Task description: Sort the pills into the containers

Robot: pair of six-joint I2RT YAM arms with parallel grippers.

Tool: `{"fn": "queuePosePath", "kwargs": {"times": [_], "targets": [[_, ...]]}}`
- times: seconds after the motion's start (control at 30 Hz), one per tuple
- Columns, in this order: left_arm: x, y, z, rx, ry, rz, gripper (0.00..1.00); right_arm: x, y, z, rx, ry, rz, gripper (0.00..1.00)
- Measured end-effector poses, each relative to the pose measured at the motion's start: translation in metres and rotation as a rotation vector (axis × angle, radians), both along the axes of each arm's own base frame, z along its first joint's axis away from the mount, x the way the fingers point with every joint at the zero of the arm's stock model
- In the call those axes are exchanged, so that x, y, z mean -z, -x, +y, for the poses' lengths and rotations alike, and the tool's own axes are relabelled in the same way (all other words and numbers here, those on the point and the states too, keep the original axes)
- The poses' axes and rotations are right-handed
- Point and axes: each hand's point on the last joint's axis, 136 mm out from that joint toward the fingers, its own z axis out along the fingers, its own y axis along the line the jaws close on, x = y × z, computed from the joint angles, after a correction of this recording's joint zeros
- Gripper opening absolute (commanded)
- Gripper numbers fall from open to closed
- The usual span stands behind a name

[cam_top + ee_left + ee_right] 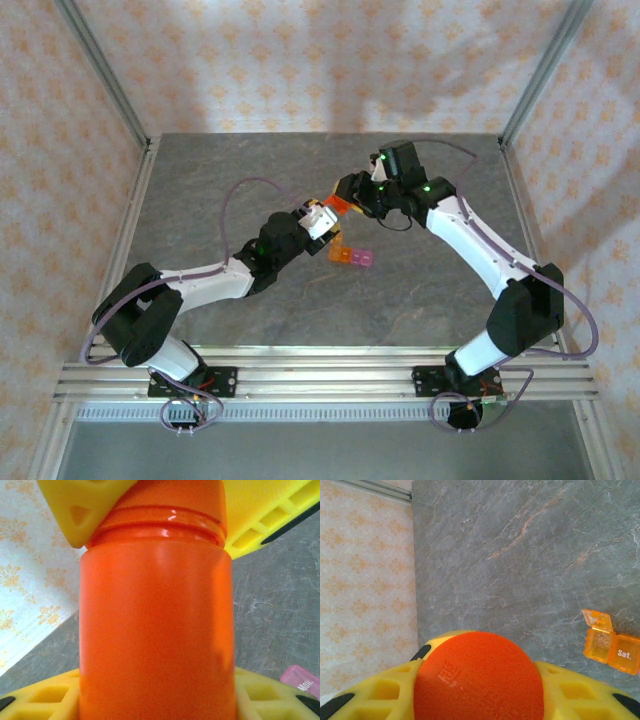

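An orange-red cylindrical bottle (340, 207) hangs above the table between both arms. My left gripper (328, 215) is shut on its body (157, 630), its yellow fingers (45, 697) at either side. My right gripper (353, 195) is shut on the bottle's cap (477, 677), and its yellow fingers (80, 505) cross the top of the left wrist view. On the table just below lie the tiny containers, one orange (340, 255) and one pink-magenta (361, 258). The orange container (612, 642) has one lid flipped open. The pills are hidden.
The grey marbled table (250, 170) is bounded by metal frame posts (105, 75) and patterned curtain walls. A corner of the pink container (302, 680) lies near the left gripper's lower right finger. The arm bases stand on the rail at the near edge (320, 385).
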Motion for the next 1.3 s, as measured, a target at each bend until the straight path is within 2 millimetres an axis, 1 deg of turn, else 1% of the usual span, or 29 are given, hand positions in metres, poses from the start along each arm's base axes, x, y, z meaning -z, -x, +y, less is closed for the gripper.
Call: {"fn": "queuePosePath", "kwargs": {"times": [0.17,0.23,0.3,0.47,0.57,0.7,0.83,0.87,0.97,1.07,1.13,1.3], "targets": [[-0.001,0.003,-0.003,0.025,0.023,0.020,0.00,-0.003,0.001,-0.001,-0.033,0.006,-0.064,0.43],[-0.004,0.004,-0.004,0.047,0.054,0.041,0.00,-0.007,0.002,-0.002,-0.065,0.006,-0.105,0.45],[-0.011,0.007,-0.005,0.079,0.099,0.060,0.00,-0.015,0.004,-0.001,-0.121,0.004,-0.172,0.46],[-0.037,0.020,-0.008,0.189,0.257,0.117,0.00,-0.044,0.017,0.000,-0.299,-0.018,-0.381,0.48],[-0.048,0.027,-0.011,0.237,0.323,0.145,0.00,-0.056,0.023,0.001,-0.380,-0.048,-0.453,0.48],[-0.049,0.032,-0.014,0.271,0.367,0.197,0.00,-0.057,0.028,0.001,-0.442,-0.060,-0.478,0.47],[-0.049,0.035,-0.015,0.289,0.392,0.226,0.00,-0.057,0.029,0.002,-0.470,-0.063,-0.486,0.50],[-0.049,0.035,-0.015,0.288,0.396,0.229,0.00,-0.057,0.029,0.002,-0.473,-0.064,-0.485,0.52],[-0.049,0.034,-0.014,0.281,0.401,0.233,0.00,-0.058,0.028,0.001,-0.459,-0.068,-0.470,0.68],[-0.049,0.028,-0.009,0.244,0.398,0.219,0.00,-0.060,0.019,-0.005,-0.398,-0.080,-0.445,0.78],[-0.049,0.024,-0.006,0.219,0.389,0.205,0.00,-0.063,0.012,-0.009,-0.346,-0.087,-0.433,0.81],[-0.048,0.015,0.002,0.160,0.348,0.152,0.00,-0.064,-0.002,-0.018,-0.204,-0.091,-0.364,0.84]]}}
